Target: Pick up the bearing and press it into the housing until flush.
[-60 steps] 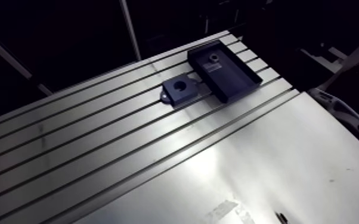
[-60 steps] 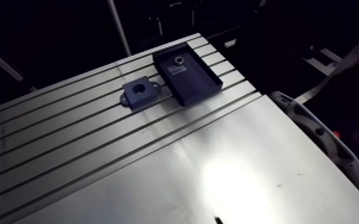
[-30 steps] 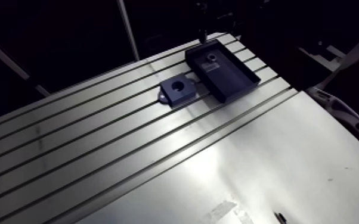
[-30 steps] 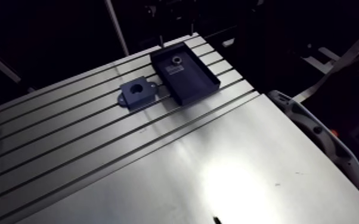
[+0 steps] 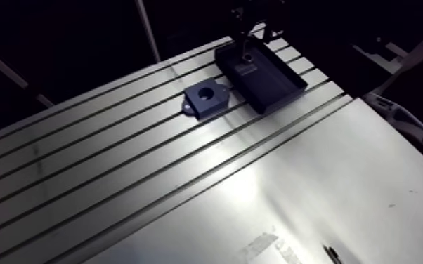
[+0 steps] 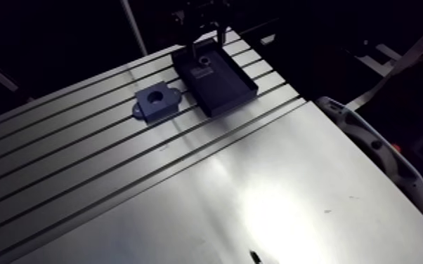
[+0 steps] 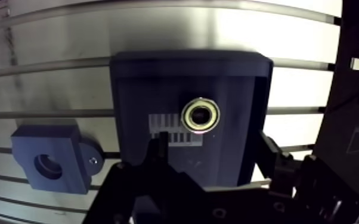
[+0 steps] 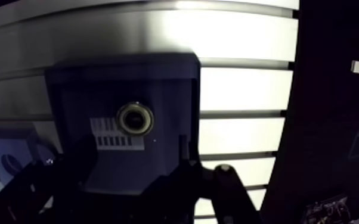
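One bearing point(image 7: 201, 115) is seen flat in the dark tray point(image 7: 134, 83), on a striped label point(image 7: 170, 123) made out best in the wrist view. Over the tray the gripper point(image 7: 213, 143) is held spread and empty. The housing point(image 7: 49, 164) is set just beside the tray.

A robotics lab or workshop bench: a slotted aluminium table point(image 5: 116, 175) carrying a dark housing point(image 5: 211, 105) and a parts tray point(image 5: 274, 78).

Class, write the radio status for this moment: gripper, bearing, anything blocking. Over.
Gripper open over tray. Bearing lies flat in tray, just ahead of fingers, ungripped. Housing beside tray, bore empty. Nothing in the way.
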You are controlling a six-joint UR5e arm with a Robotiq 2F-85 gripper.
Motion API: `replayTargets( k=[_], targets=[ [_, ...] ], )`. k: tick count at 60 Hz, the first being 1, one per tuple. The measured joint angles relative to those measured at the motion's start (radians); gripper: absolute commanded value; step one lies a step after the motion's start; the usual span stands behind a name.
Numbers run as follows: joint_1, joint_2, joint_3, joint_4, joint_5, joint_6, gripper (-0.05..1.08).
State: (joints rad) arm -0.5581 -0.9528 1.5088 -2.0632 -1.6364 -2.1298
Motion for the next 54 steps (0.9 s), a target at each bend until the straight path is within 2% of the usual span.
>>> replayTargets(
  k=[54],
  targets=[
    [0.011,0.029,0.009,-0.042,0.001,0.014,0.30]
  ],
)
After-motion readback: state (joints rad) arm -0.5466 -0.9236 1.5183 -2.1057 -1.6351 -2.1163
